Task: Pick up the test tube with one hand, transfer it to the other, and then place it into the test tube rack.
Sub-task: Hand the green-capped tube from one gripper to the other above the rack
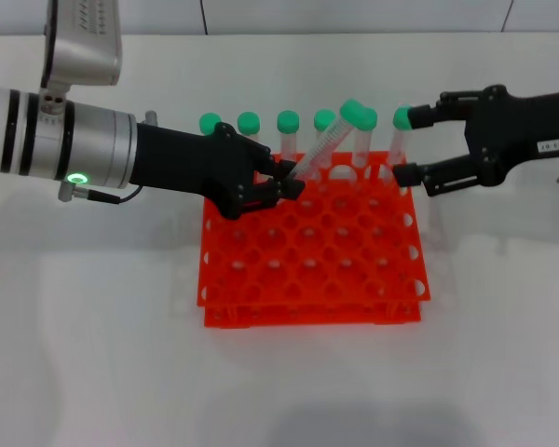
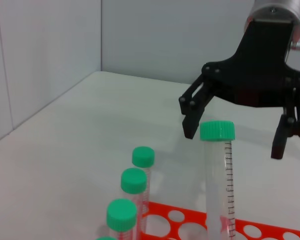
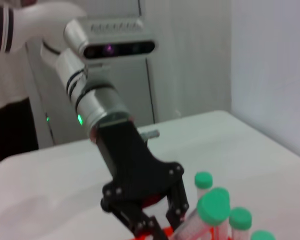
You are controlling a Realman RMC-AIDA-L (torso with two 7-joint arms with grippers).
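Rack sits mid-tabletop. Left hand, over the rack's far-left part, clenches the tube low on its body, tilted, cap toward the right hand, which is spread wide near the rack's far-right corner. Risks: tilted tube slips or knocks standing tubes during handover.

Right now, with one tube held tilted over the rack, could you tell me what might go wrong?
1. The left end effector grips the test tube near its lower end, and it leans toward the capped tubes in the back row; swinging it could knock them.
2. The open right end effector sits close to the rightmost standing tube and may bump it.
3. A tilted tube may catch a hole rim of the test tube rack.
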